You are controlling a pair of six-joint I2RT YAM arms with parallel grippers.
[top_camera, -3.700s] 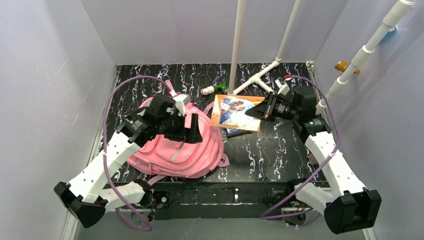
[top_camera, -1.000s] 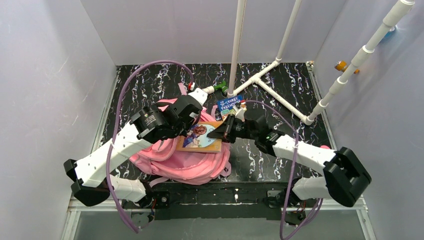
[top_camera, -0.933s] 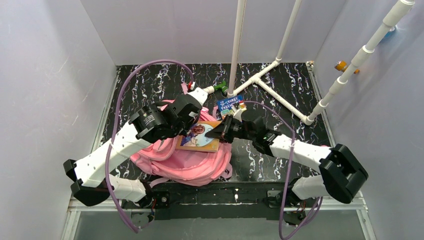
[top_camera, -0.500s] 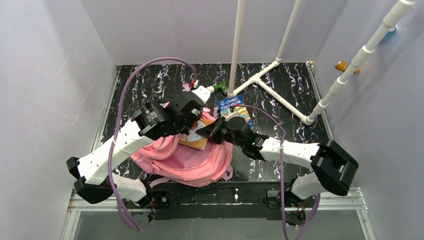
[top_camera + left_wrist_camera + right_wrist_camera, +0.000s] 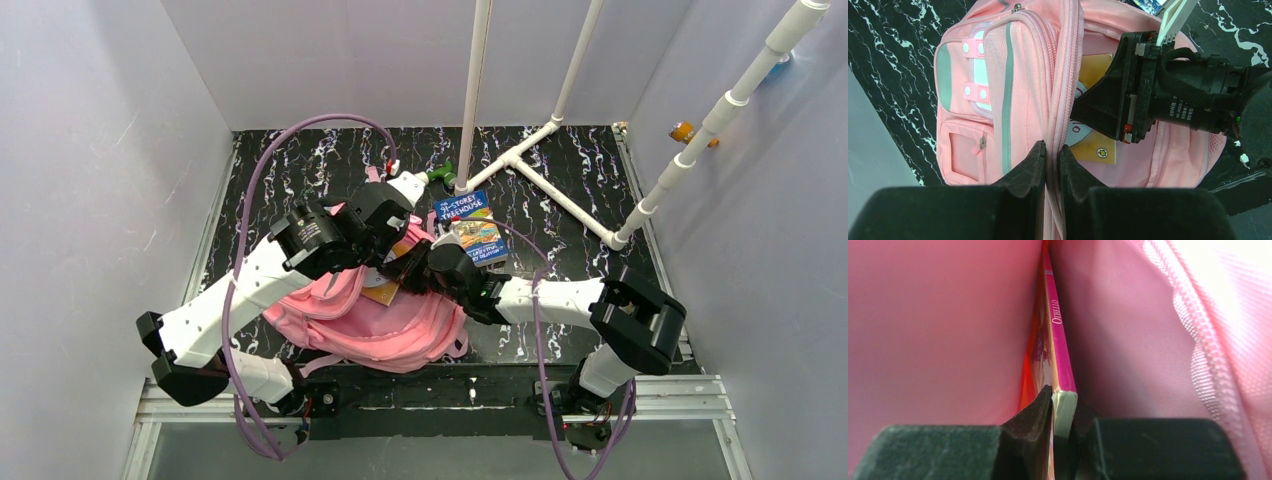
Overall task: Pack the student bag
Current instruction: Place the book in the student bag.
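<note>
White pipes [image 5: 565, 200] — black (marbled) table [image 5: 590, 160].

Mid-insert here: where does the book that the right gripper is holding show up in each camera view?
Top external: the book is an orange-yellow corner between the two wrists, at the student bag opening.
Left wrist: its yellow cover shows centre, partly under the right gripper.
Right wrist: pink spine running up the middle, pinched at the bottom.
Shared landmark: the bag's pink fabric, in all three.
</note>
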